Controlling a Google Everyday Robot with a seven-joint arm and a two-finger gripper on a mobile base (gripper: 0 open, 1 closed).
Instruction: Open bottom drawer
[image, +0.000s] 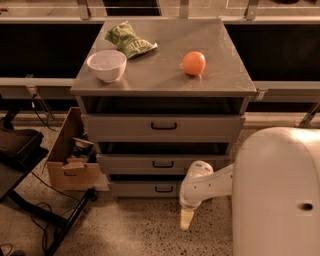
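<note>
The grey metal cabinet (162, 82) stands in the middle of the camera view with three drawers. The bottom drawer (135, 190) is the lowest one, with a wide shallow grey front and a small black bar handle (164, 189). Its front sits about level with the middle drawer (130, 163) above it. My gripper (186, 219) hangs down from the white arm (205, 182), just right of and below the bottom drawer's handle, over the floor. It does not touch the handle.
A white bowl (106, 64), a green bag (129, 42) and an orange (194, 63) sit on the cabinet top. An open cardboard box (70, 165) stands on the floor at the left, next to black stand legs (50, 215). My white body (280, 195) fills the lower right.
</note>
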